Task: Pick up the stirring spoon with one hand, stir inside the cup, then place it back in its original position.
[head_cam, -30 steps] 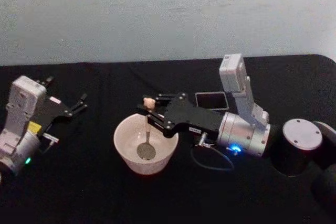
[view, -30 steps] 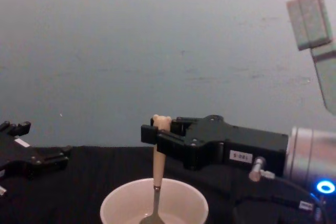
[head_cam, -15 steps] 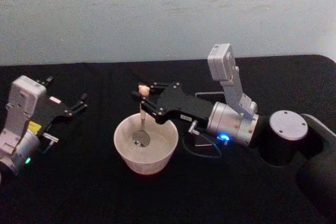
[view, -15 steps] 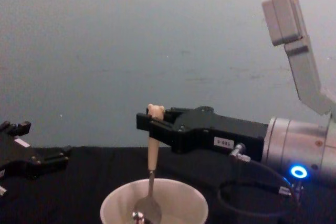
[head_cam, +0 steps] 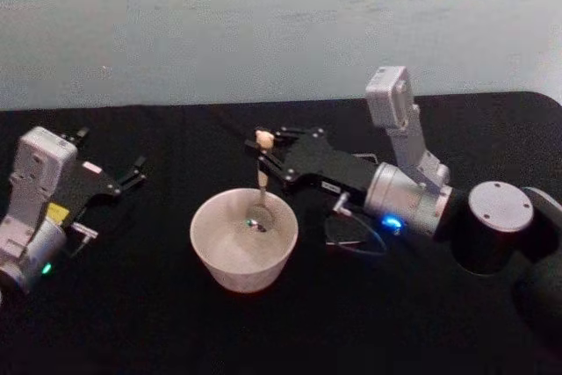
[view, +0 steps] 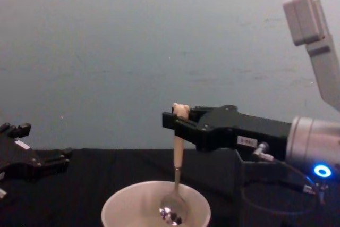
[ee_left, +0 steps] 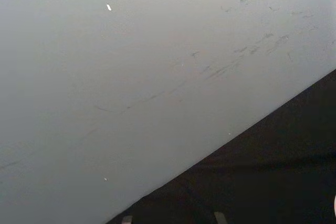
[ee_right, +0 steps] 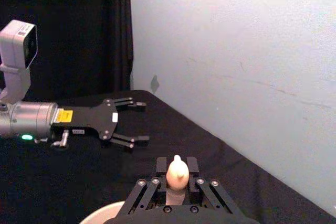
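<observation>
Black table (head_cam: 132,313), cup (head_cam: 235,275) (cable loop (head_cam: 355,250) beside)

The cup (head_cam: 230,268) is cream, the stirring spoon (head_cam: 262,175) beige-handled.

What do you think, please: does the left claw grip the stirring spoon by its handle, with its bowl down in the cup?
Not quite: the right claw, not the left, grips the stirring spoon by its handle, with its bowl down in the cup. The head view shows this; the left claw sits open, off to the robot's left.
</observation>
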### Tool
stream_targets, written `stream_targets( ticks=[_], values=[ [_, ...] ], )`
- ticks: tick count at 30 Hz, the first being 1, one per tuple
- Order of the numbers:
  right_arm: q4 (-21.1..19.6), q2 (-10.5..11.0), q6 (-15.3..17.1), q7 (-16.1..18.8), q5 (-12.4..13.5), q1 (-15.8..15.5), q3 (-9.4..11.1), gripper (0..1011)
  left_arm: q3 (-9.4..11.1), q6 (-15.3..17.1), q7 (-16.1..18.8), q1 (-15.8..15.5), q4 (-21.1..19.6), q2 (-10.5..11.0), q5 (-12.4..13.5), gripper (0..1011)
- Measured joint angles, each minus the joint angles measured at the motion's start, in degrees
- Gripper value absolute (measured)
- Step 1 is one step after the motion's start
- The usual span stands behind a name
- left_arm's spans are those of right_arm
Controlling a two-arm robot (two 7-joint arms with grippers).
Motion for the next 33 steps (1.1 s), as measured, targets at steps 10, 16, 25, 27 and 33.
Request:
stream_targets(
  ticks=[10,16,25,27,33],
  values=[
    [-5.03,3.11,0.81,1.31,0.09,-3.42,0.51,215,0.00,0.00,0.00,0.00,0.00,0.00,0.00,1001],
    [-6.06,3.47,1.33,2.04,0.14,-4.33,-0.34,215,0.00,0.00,0.00,0.00,0.00,0.00,0.00,1002],
    [-5.87,2.58,1.66,2.93,0.07,-4.15,-2.02,215,0.00,0.00,0.00,0.00,0.00,0.00,0.00,1002],
    [-5.79,2.41,1.66,2.96,0.07,-4.05,-2.11,215,0.00,0.00,0.00,0.00,0.00,0.00,0.00,1001],
    [-4.04,0.73,2.20,2.67,0.06,-2.57,-2.85,215,0.00,0.00,0.00,0.00,0.00,0.00,0.00,1001]
  ],
)
